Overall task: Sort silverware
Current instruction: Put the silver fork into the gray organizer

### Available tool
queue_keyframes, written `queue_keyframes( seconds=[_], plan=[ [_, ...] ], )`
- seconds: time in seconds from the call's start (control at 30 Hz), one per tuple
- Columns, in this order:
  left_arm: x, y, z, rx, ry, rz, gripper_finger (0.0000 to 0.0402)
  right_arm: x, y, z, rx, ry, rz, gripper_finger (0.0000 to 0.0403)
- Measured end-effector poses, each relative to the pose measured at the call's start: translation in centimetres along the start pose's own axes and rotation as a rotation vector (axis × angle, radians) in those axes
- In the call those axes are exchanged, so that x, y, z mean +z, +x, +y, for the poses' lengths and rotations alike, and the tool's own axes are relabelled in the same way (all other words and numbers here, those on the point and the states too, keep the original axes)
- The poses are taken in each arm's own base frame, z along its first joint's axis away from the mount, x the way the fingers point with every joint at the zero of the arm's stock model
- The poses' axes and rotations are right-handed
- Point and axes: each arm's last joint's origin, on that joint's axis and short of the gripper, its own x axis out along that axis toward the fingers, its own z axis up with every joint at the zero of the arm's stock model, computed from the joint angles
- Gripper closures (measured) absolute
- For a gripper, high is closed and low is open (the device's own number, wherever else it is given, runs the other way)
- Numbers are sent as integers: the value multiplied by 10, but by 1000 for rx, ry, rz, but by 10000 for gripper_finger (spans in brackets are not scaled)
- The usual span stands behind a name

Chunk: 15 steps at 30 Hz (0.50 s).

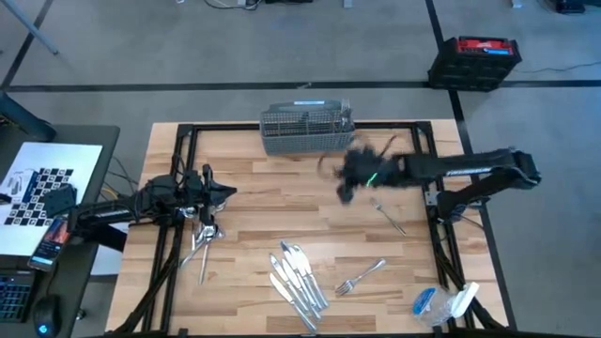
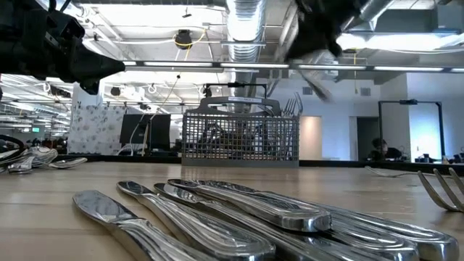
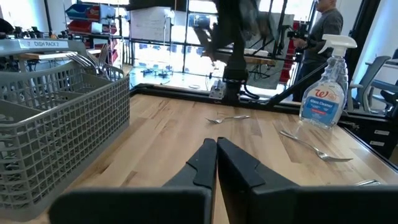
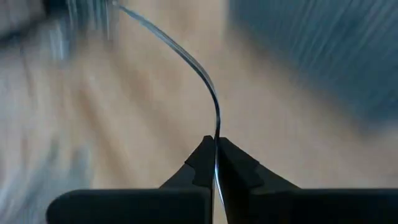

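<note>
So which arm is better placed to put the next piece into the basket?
The right. Its pincer is shut on a utensil and is up beside the basket. The left pincer is shut, empty, near the spoon pile, farther off.
</note>
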Motion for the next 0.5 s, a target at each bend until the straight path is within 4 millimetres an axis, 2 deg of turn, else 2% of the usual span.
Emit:
queue_keyframes(
  seconds=[0.1,0.3,0.37,0.5],
  plan=[
    [0,0,0,0,0,0,402,34,-8,-27,-66,-29,-221,403],
    [0,0,0,0,0,0,402,66,6,-79,-203,-25,-436,403],
    [0,0,0,0,0,0,402,70,19,-96,-211,-14,-443,403],
    [0,0,0,0,0,0,402,57,58,-119,-231,0,-324,403]
  ],
)
